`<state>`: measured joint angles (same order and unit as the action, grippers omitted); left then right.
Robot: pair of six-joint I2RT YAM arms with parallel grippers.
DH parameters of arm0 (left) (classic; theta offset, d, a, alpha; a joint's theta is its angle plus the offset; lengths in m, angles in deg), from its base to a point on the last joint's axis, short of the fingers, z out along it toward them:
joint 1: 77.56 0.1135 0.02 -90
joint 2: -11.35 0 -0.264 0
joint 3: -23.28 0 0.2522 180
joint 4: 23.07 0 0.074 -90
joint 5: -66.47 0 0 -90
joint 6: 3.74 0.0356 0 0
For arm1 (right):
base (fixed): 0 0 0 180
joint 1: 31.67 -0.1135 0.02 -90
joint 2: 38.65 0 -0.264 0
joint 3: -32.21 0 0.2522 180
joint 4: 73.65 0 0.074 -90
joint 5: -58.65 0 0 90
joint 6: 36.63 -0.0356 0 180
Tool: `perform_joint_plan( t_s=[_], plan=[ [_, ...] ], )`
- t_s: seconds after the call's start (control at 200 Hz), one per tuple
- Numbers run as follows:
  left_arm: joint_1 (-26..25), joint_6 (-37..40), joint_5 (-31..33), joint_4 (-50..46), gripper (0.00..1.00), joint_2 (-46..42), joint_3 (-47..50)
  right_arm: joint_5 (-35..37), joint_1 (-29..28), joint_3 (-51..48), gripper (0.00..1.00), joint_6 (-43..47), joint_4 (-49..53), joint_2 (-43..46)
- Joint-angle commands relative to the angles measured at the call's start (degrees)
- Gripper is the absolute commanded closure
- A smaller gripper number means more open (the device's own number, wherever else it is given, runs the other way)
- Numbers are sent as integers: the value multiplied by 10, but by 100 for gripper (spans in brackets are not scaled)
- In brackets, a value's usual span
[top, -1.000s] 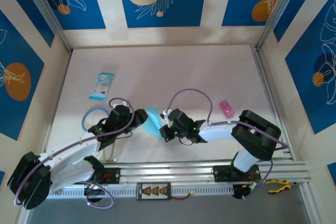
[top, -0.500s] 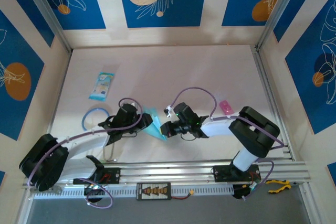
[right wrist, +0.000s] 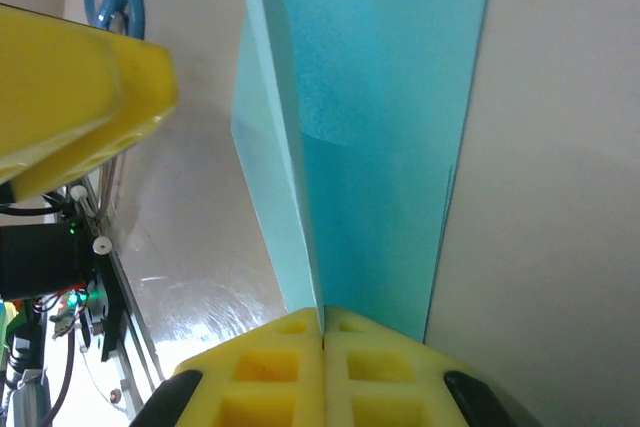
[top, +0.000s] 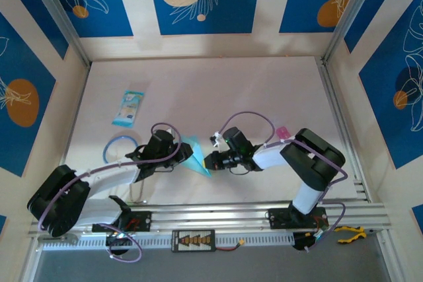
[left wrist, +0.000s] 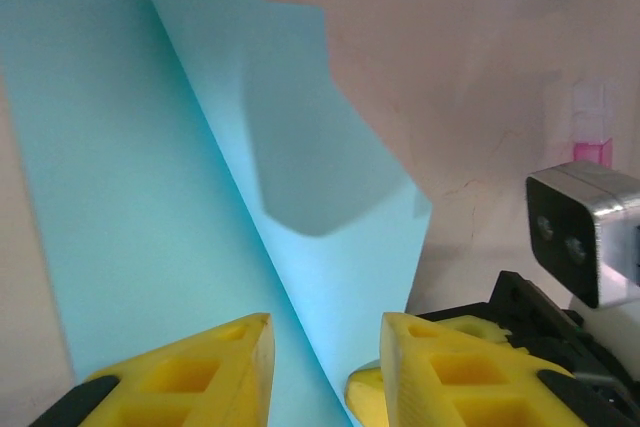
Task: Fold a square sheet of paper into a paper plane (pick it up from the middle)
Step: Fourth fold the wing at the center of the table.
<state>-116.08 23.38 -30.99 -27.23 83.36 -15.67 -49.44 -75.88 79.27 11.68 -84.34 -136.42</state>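
Looks about midway through the folding, judging by the thin light-blue paper sheet [top: 193,152] lying on the pale tabletop [top: 218,90] near its front edge, between the 2 arms. Already carries 1 long sharp crease down its length in the left wrist view, with a flap lifted off the surface on 1 side of it. Reads from above as a narrow pointed shape, but is far from a finished dart.

Clamps the raised ridge of that fold in the right gripper [right wrist: 322,325], yellow fingers [right wrist: 250,372] pressed flat together and the paper edge vanishing into the seam between them. Leaves the left gripper [left wrist: 325,337] released on the other side, with a clear gap between its fingers. Straddles the crease there without nipping it, as far as can be told.

Keeps well apart from a small blue-and-white printed packet [top: 128,107] toward the far left. Sits clear, too, of a tiny pink item [top: 283,133] just beyond the right arm.

Left to do, on this evidence: pressing the centre crease flat, turning down the nose corners, folding the wings, sharpening each edge. Probably calls next for closing the left gripper on the free flap while the right one holds the ridge.
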Motion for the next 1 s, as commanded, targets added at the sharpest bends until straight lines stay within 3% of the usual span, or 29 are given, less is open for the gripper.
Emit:
perform_joint_plan(
  t_s=[0.0, 0.28, 0.55, 0.765, 0.995],
  plan=[
    [4, 3, -2, -2, 68, 10, -17, -17, 5, 13, 99, -5, 24, -16],
    [4, 12, -11, 4, 73, 30, -34, -23, 14, 11, 99, -29, 27, -25],
    [4, 18, -32, 18, 81, 79, -61, -38, 23, -20, 99, -58, -37, -22],
    [4, 16, 4, -39, 90, 115, -80, -34, 26, -29, 99, -65, -43, -18],
    [4, 7, -7, -35, 95, 164, -79, -28, 25, -35, 99, -73, -49, -11]
  ],
)
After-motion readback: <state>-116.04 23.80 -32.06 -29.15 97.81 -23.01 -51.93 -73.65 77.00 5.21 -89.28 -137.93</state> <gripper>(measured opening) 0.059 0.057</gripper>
